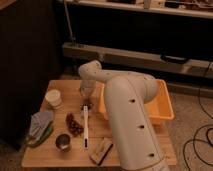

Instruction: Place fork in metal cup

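Note:
My gripper (86, 96) reaches down to the wooden table (115, 92) at its back middle, just above the top end of a long white stick-like utensil (86, 128). I cannot make out the fork, though the spot under the gripper is in view. The metal cup (63, 141), short, dark and shiny, stands near the front left of the table, well in front of and left of the gripper. My white arm (131, 115) crosses the right half of the table.
A white paper cup (53, 98) stands at the back left. A grey cloth (40, 122) lies on something green (42, 137) at the left edge. A dark clustered item (74, 125) is beside the white utensil. A tan block (101, 150) sits at the front. An orange bin (161, 106) fills the right side.

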